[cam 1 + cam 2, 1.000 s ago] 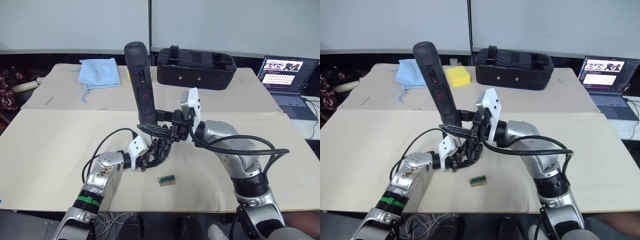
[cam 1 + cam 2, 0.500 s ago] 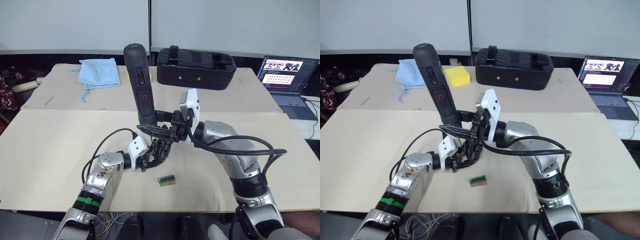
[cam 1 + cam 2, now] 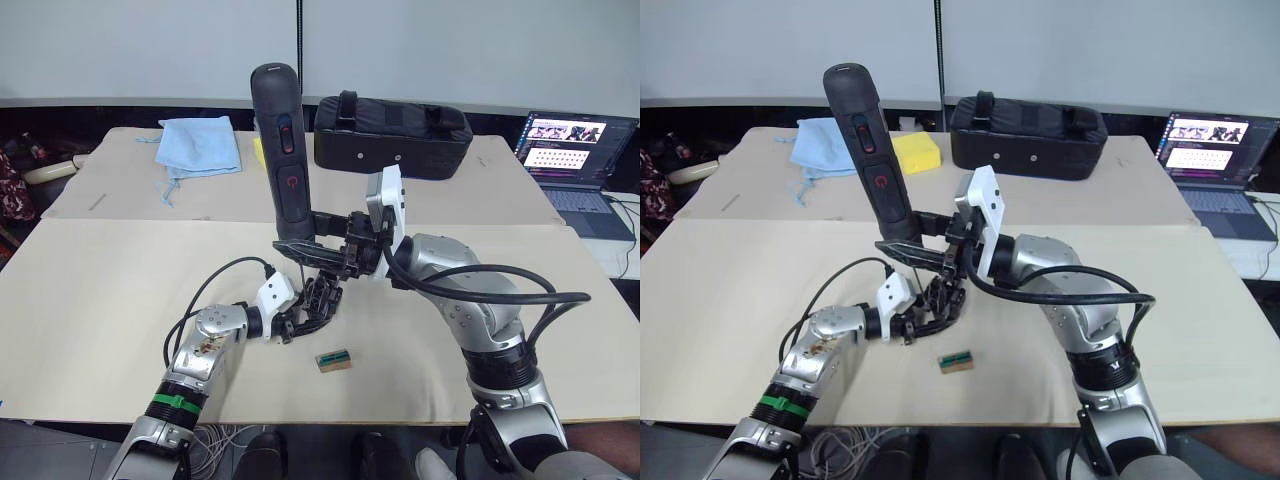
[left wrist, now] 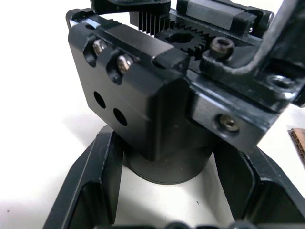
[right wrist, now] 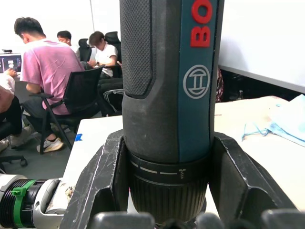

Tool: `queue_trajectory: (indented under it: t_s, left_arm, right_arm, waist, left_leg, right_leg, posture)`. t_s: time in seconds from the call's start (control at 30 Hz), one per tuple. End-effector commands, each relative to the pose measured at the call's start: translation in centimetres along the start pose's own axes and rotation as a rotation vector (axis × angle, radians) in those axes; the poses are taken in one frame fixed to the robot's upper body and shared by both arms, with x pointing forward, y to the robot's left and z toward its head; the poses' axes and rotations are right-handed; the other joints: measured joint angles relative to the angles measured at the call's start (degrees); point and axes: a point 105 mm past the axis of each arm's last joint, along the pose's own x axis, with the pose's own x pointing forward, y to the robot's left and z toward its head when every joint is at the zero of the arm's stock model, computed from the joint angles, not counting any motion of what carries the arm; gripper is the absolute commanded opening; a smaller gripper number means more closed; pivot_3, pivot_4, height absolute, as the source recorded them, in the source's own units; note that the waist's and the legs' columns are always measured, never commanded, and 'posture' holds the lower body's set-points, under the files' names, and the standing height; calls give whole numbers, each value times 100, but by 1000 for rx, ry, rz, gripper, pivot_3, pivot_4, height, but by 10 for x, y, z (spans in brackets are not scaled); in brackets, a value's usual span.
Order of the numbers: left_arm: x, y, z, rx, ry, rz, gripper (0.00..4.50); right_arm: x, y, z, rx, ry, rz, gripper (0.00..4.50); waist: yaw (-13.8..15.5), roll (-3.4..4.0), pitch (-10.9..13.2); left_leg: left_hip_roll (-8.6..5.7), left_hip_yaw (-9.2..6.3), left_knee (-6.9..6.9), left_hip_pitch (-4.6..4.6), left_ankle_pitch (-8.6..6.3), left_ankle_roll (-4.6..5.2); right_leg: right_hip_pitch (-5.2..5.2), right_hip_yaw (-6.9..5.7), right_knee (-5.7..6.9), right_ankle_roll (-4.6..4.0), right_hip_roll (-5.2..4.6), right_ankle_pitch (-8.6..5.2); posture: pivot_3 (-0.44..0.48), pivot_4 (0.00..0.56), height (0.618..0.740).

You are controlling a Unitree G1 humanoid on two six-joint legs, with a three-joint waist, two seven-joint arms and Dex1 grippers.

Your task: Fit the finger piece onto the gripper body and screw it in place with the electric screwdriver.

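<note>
My right gripper [image 3: 308, 246] is shut on the lower end of the electric screwdriver [image 3: 283, 150], a thick black tool with red marks that stands nearly upright. The right wrist view shows its fingers [image 5: 102, 183] clamped on the screwdriver [image 5: 167, 90] collar. Just below it the gripper body [image 3: 320, 298] rests on the table, a black block with gears and screws [image 4: 143, 90]. My left gripper [image 3: 297, 318] is shut on its round base, one finger [image 4: 97, 181] on each side. I cannot tell the finger piece apart from the body's black parts.
A small green-topped block [image 3: 334, 359] lies near the front edge. At the back are a black zipped bag [image 3: 392, 135], a blue cloth [image 3: 200, 145] and a yellow sponge [image 3: 913, 152]. A laptop [image 3: 575, 150] stands far right. Seated people [image 5: 43, 71] show in the right wrist view.
My right gripper has lifted the screwdriver a little and stood it more upright. The left gripper and the gripper body have stayed in place.
</note>
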Motion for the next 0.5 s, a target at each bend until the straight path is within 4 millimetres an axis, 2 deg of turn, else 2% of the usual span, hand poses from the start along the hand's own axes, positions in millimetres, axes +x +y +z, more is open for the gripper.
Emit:
queue_trajectory:
  t_s: [0.03,0.5]
  left_arm:
    - [6,-15,-18,-45,62,-60,2283]
    - [5,-16,-19,-47,64,-62,2283]
  right_arm:
    - [0,6,25,-74,-68,28,1899]
    - [0,4,15,-74,-41,12,1899]
  waist:
    - [1,0,0]
    - [1,0,0]
  left_leg:
    - [0,0,0,0,0,0]
    - [0,0,0,0,0,0]
  right_leg:
    - [0,0,0,0,0,0]
    - [0,0,-1,0,0,0]
  posture:
    - [0,150,740]
    - [0,150,740]
